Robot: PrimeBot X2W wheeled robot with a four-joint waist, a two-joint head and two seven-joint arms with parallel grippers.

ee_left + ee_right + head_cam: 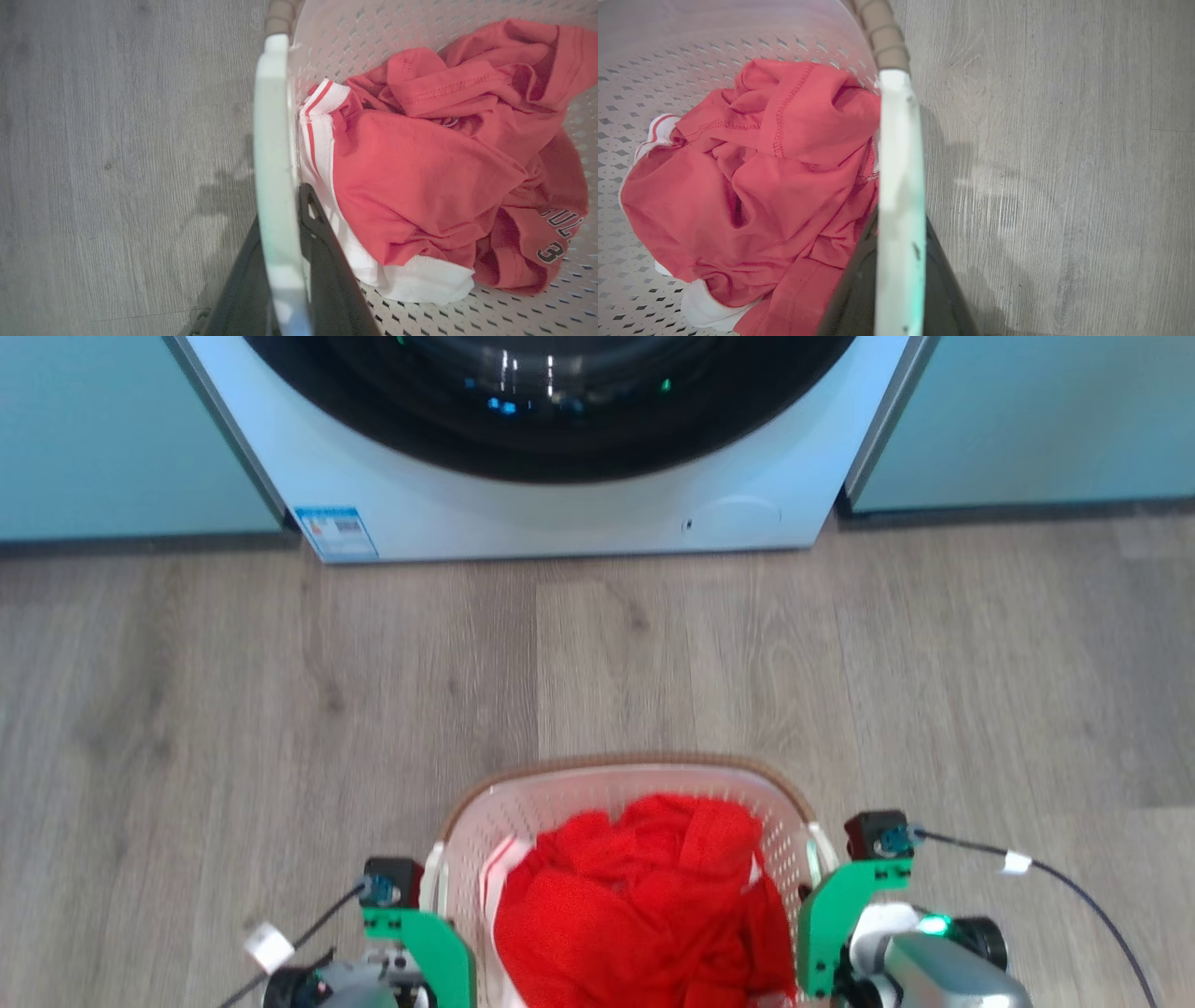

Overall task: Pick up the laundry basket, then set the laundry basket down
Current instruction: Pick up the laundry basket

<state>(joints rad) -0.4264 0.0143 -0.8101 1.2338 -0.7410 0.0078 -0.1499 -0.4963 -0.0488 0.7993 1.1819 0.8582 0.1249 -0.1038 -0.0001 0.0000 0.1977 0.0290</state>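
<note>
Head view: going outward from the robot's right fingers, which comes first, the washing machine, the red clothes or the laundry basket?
1. The laundry basket: its right handle sits between the fingers of the right gripper.
2. The red clothes: inside the basket, just to the gripper's left.
3. The washing machine: farthest, at the view's top.

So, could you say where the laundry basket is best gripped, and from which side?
Take the laundry basket by its white side handles from above: left gripper on the left handle, right gripper on the right handle. Each is a thin upright strip at the rim, so fingers can straddle it, and holding both should keep the red clothing level.
</note>
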